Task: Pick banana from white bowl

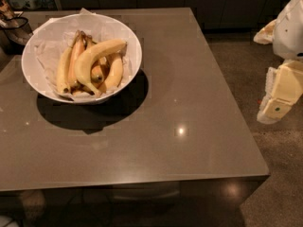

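Hanging beyond table (199,93) edge, gripper (276,108), banana (93,56) lying in white bowl (29,74)

Our tool (275,107) hangs at the right edge, off the desk (199,108); we see open desk between it and the white bowl (136,56) upper left, where shorter bananas (64,70) crowd the banana (92,58).

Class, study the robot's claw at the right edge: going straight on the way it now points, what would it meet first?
Probably the floor: the claw hangs off to the side of the table, pointing down and slightly left, far from the white bowl. Depth is unclear, so it might clip its edge.
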Controlling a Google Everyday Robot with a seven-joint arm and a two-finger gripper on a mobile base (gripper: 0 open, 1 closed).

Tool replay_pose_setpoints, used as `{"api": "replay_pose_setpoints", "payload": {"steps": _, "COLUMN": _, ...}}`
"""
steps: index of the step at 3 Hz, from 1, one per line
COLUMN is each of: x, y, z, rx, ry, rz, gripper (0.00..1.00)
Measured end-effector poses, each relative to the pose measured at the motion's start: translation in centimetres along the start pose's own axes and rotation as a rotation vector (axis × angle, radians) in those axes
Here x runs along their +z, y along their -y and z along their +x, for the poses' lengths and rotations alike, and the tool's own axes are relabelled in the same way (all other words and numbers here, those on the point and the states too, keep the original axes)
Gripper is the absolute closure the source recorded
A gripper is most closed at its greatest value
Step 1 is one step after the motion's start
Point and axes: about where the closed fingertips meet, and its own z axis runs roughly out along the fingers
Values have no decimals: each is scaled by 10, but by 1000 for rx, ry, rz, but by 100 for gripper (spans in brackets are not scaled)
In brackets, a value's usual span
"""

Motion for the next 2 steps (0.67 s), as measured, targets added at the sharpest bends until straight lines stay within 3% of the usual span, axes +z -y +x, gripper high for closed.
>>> {"api": "replay_pose_setpoints", "payload": {"steps": 1, "x": -2, "y": 1, "z": -3, "rx": -5, "ry": 6, "rz": 12, "gripper": 0}}
{"api": "replay_pose_setpoints", "payload": {"steps": 2, "x": -5, "y": 8, "z": -22, "rx": -65, "ry": 18, "rz": 34, "gripper": 0}}
